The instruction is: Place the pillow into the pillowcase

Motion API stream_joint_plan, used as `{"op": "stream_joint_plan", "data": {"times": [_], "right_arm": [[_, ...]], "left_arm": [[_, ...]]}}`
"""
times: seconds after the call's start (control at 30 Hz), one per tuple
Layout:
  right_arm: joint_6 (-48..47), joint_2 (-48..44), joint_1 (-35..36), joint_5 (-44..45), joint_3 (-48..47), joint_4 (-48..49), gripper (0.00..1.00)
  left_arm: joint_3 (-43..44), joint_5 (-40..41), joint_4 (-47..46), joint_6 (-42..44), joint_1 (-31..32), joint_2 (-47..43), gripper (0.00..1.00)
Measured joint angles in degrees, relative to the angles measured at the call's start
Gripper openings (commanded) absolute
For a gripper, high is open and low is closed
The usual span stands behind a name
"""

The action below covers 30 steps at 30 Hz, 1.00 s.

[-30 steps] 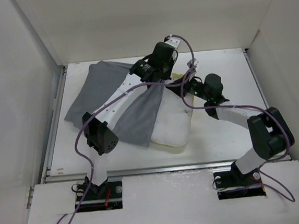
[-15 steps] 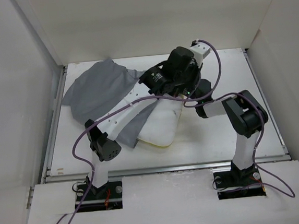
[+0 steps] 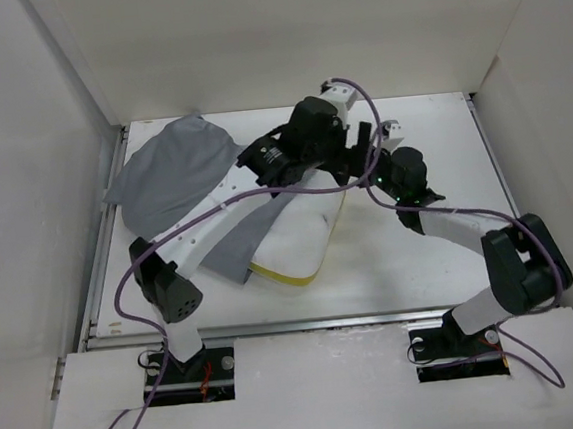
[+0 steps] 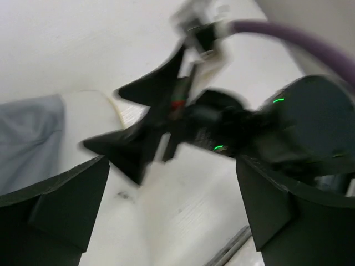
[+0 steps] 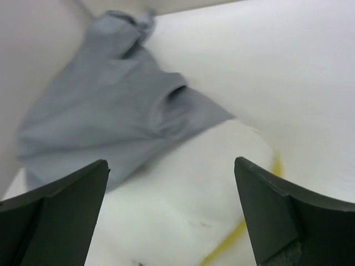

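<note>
Pillowcase point(image 3: 168, 175) over pillow point(image 3: 304, 238) — L side

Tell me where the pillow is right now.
In the top view, the pillow lies near the middle, its yellow-banded edge facing the near side. The grey pillowcase covers its left side and spreads toward the far-left corner.

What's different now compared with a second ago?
The pillowcase bunched back toward the far left corner, uncovering more of the pillow, which slid slightly left. The left arm swung its elbow left. The right arm folded, then stretched out again. Both wrists stayed over the pillow's far end.
</note>
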State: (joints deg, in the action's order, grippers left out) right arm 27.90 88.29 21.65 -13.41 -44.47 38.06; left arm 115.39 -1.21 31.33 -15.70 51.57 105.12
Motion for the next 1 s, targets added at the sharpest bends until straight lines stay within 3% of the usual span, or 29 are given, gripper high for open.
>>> {"op": "stream_joint_plan", "data": {"times": [0.1, 0.23, 0.37, 0.57, 0.8, 1.0], "right_arm": [[-3.37, -6.36, -1.18, 3.93, 0.61, -9.25, 1.0], [-5.97, -12.59, -0.94, 5.77, 2.12, -13.9, 1.0], [-7.54, -13.09, -0.94, 5.86, 2.99, -17.42, 1.0], [-10.49, -12.85, -0.94, 5.7, 4.31, -21.62, 1.0], [-13.18, -15.1, -0.94, 4.59, 7.15, -22.21, 1.0], [-14.4, -17.53, -0.94, 5.09, 7.15, -22.25, 1.0]], "left_arm": [[-8.46, 5.97, -0.68, -1.6, -3.17, -6.16, 1.0], [-24.9, 11.96, -3.63, -6.69, -9.33, -15.82, 1.0], [-40.85, 13.68, -4.39, -11.85, -13.07, -23.93, 1.0], [-55.12, 14.75, -5.86, -17.44, -14.99, -30.77, 1.0], [-59.34, 13.22, -12.33, -18.6, -20.39, -22.4, 1.0], [-49.03, 9.33, -15.52, -14.23, -21.35, -7.1, 0.99]]}}
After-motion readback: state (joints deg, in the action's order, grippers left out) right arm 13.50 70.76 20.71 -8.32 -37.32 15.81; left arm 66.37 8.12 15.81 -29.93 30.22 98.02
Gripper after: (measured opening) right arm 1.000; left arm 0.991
